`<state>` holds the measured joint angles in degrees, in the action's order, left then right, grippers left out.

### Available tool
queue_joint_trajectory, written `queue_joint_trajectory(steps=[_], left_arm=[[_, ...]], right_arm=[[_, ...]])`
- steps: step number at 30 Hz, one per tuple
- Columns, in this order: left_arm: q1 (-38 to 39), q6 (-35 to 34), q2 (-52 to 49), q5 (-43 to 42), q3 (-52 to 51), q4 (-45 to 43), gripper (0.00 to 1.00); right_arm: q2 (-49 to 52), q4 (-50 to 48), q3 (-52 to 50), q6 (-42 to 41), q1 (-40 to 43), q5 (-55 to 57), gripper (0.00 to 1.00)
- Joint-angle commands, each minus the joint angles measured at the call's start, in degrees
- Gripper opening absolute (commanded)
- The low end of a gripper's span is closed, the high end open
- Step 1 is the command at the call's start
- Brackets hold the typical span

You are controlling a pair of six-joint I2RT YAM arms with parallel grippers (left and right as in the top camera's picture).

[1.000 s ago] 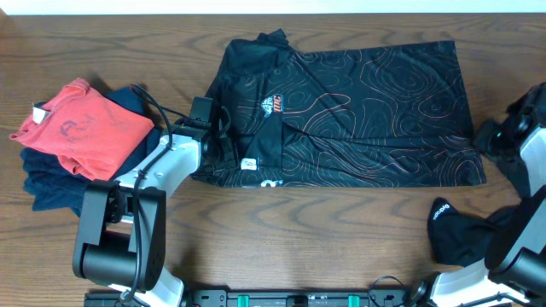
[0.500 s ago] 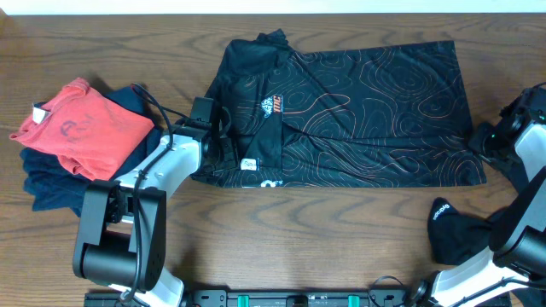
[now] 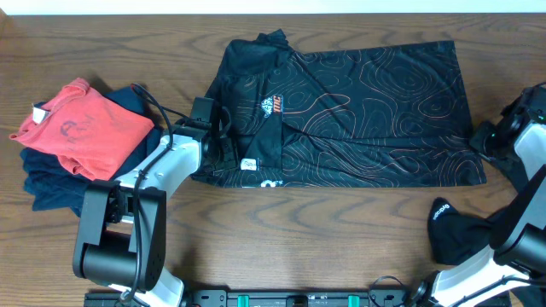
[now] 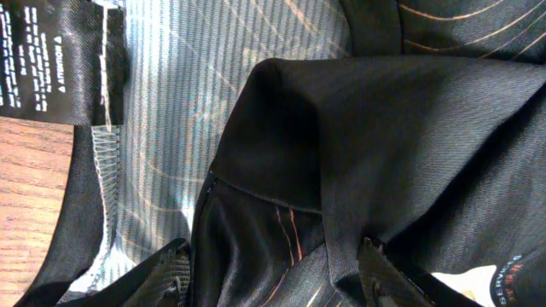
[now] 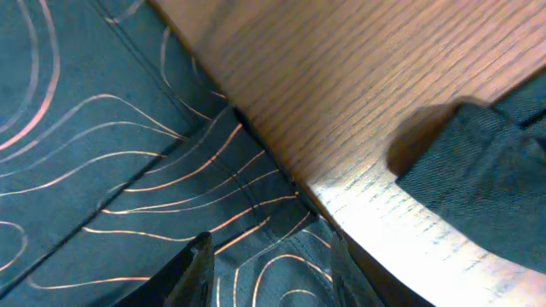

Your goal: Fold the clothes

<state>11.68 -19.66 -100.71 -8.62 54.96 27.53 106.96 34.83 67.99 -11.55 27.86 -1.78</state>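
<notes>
T-shirt (image 3: 358, 111) lies flat across the middle of the bench (image 3: 341, 247), nearer the back edge. Its long axis runs left to right, with the logo (image 3: 273, 105) toward the left end. Left gripper (image 3: 223, 143) sits on that left end and right gripper (image 3: 485, 136) at the right end by the hem. Each arm is thus nearest its own end, with the shirt stretched between them; a fold across would, I judge, need both ends lifted together. Overhead shows this layout but hides the jaws. Left wrist shows its fingers (image 4: 166, 273) set wide with a raised fold of black cloth between them, apparently not pinched, and a care label (image 4: 64, 55) nearby. Right wrist shows its fingers (image 5: 198, 260) parted over the hem corner, with bare wood just beyond. A red-and-navy pile (image 3: 77, 136) rests at the left edge, and a black bundle (image 3: 461, 230) lies near the front right corner.
</notes>
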Motion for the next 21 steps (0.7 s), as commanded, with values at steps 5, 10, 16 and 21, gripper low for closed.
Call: queue_joint_trajectory(steps=[5, 10, 16, 21], left_arm=[[-0.3, -0.1, -2.3, 1.4, -3.0, 1.5, 0.65], [-0.3, -0.1, -2.3, 1.4, -3.0, 1.5, 0.65], [-0.3, -0.1, -2.3, 1.4, -3.0, 1.5, 0.65], [-0.3, -0.1, -2.3, 1.4, -3.0, 1.5, 0.65]], right_arm=[[3.0, -0.3, -0.3, -1.2, -0.4, 0.5, 0.43], [3.0, -1.5, -0.3, -1.3, -0.4, 0.5, 0.23], [3.0, -4.3, -0.3, -1.7, -0.4, -2.3, 0.01], [2.9, -11.2, -0.3, -4.7, -0.4, -11.7, 0.01]])
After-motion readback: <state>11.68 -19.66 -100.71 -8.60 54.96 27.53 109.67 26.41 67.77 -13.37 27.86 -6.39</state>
